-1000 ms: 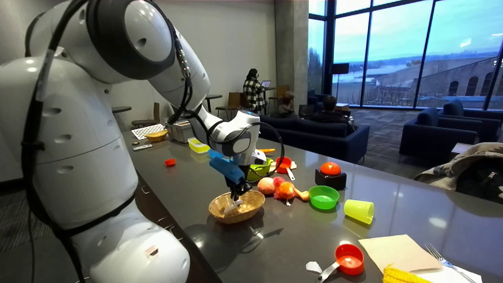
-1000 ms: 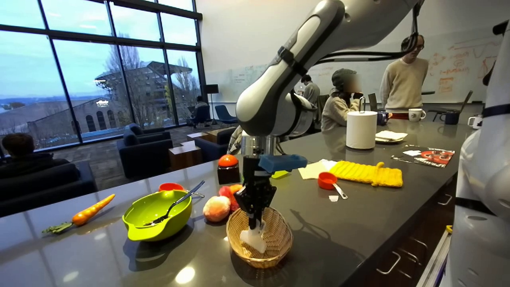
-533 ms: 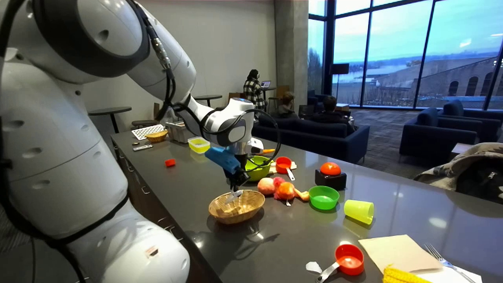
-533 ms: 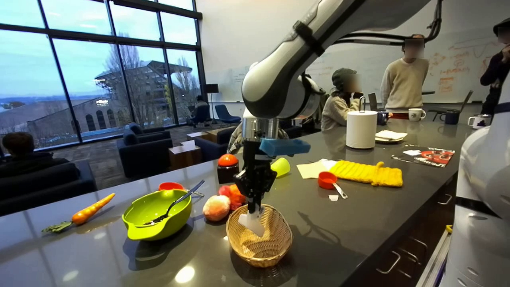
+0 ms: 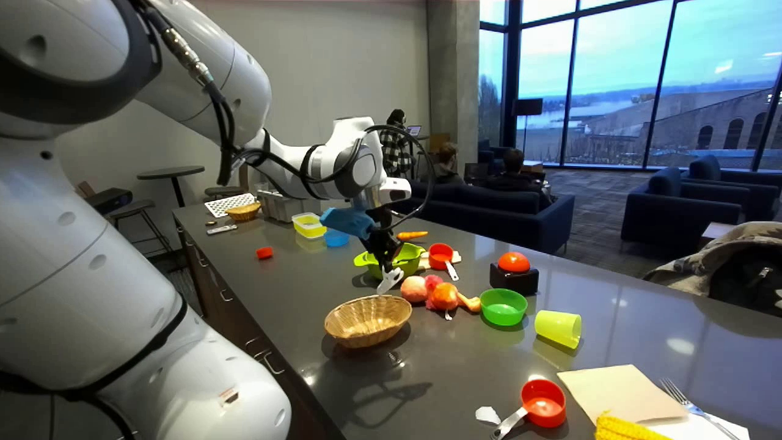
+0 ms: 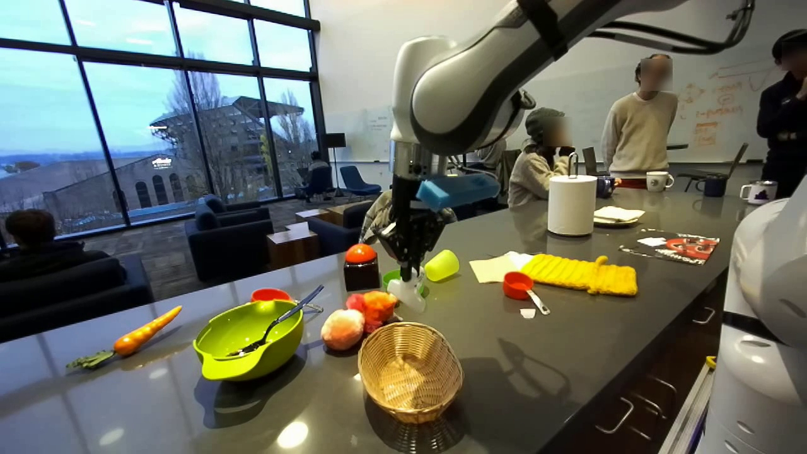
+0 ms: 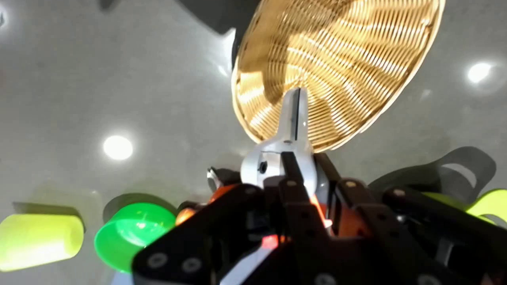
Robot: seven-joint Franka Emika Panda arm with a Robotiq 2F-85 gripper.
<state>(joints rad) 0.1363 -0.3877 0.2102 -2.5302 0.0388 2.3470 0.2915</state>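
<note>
The fingers [image 7: 293, 168] pinch a white object [image 7: 286, 136], its exact type unclear. It has risen from the wicker basket [image 6: 411, 366] toward the far side; the grip alone carries it.

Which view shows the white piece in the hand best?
The wrist view: the white piece looms large, its dark slit visible, though the fingers cover part. Both exterior views show it small, gripped in the hand.
</note>
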